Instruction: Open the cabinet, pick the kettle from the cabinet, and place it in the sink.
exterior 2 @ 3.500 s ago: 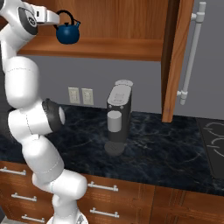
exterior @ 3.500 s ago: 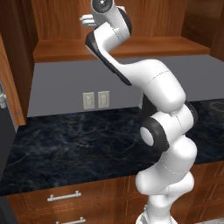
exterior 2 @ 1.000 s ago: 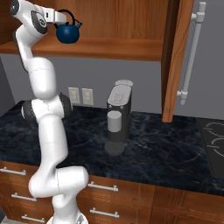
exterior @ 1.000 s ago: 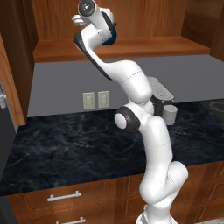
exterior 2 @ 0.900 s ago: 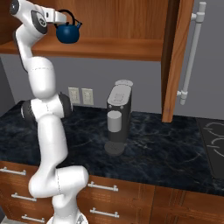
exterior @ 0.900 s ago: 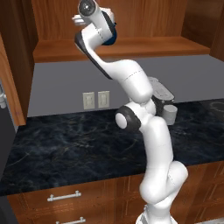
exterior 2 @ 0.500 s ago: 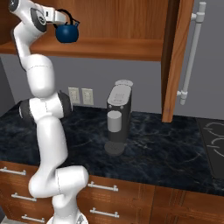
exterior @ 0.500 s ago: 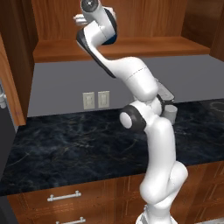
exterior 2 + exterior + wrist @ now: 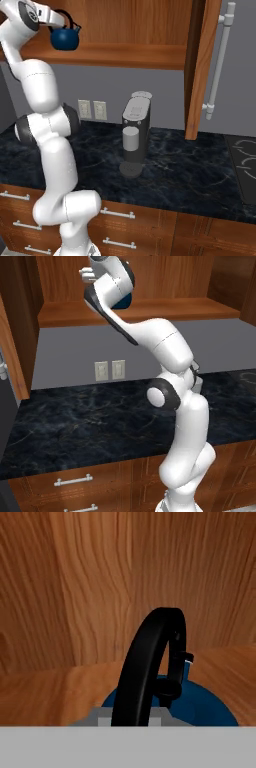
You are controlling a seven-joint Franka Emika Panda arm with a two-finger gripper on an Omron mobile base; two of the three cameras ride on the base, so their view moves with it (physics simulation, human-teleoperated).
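no readable text, label, brand, number or sign appears on any surface in these views.

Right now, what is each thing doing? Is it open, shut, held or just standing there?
Reddish-brown wooden wall cabinet: door open.
Small round dark-blue kettle: upright in the cabinet, black handle gripped.
Pincer: shut on the kettle's handle.
Grey coffee machine: standing on the black counter.
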